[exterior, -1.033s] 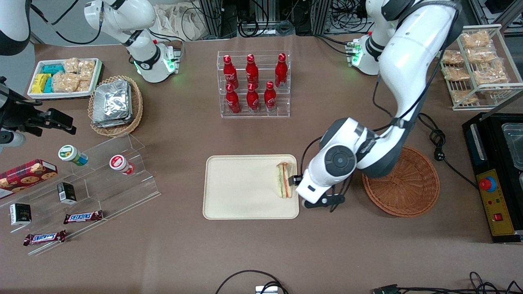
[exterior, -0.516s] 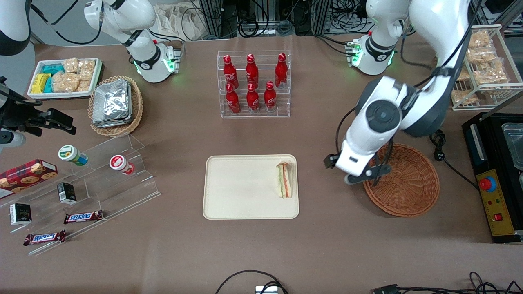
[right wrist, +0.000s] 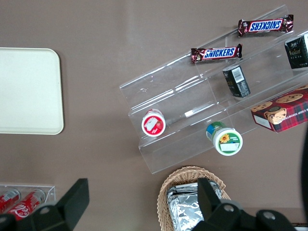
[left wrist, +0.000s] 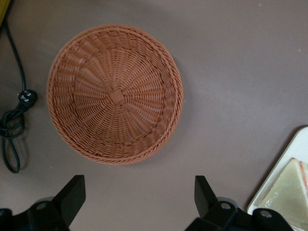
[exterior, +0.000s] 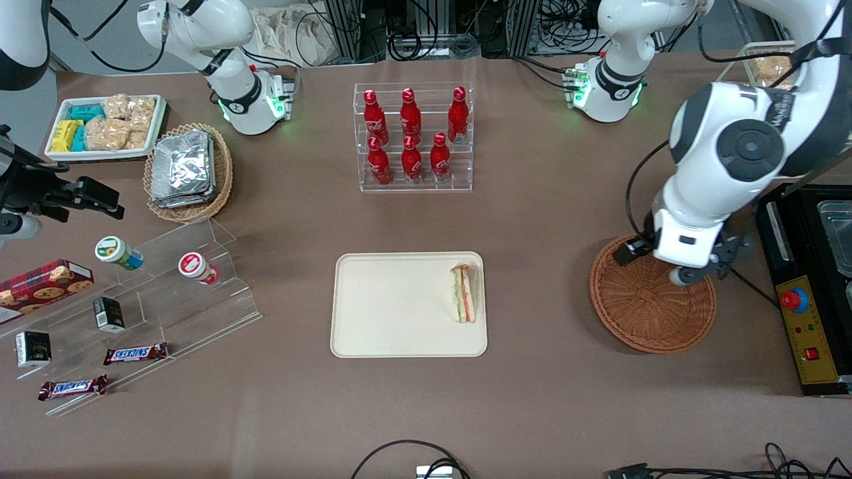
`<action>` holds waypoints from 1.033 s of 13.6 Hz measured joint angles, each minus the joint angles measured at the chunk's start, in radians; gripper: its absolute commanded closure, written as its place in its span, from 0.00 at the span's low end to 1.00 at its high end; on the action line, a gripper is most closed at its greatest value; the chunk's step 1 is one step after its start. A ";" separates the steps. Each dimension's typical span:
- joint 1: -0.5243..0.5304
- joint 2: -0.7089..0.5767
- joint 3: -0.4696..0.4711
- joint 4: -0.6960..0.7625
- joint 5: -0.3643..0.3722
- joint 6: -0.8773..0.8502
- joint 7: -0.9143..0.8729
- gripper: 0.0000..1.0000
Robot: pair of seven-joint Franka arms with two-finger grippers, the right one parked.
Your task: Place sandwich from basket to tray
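The triangular sandwich [exterior: 464,293] with white bread and orange and green filling lies on the cream-beige tray [exterior: 393,306], near the tray's edge toward the working arm's end; it also shows in the left wrist view [left wrist: 288,192]. The round reddish-brown wicker basket [exterior: 649,313] is empty, and the left wrist view shows its bare woven bottom [left wrist: 115,94]. My left gripper [exterior: 672,266] is high above the basket's rim farther from the front camera. It is open and empty, with both dark fingers [left wrist: 72,197] spread wide apart.
A clear rack of red bottles [exterior: 413,136] stands farther from the front camera than the tray. A black box with a red button [exterior: 802,313] and a cable [exterior: 715,239] lie beside the basket. Clear shelves with snacks [exterior: 133,313] and a pale wicker basket of foil packets [exterior: 186,169] lie toward the parked arm's end.
My left gripper has left the sandwich on the tray and swung away, rising, from the tray's edge to above the basket. The sandwich has not moved.
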 measured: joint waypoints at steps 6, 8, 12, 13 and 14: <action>0.038 0.001 0.000 0.013 0.000 -0.025 0.052 0.00; 0.055 -0.003 0.026 0.022 -0.043 -0.083 0.174 0.00; -0.115 -0.044 0.301 0.034 -0.168 -0.108 0.418 0.00; -0.120 -0.057 0.314 0.036 -0.184 -0.123 0.471 0.00; -0.121 -0.067 0.316 0.038 -0.189 -0.138 0.503 0.00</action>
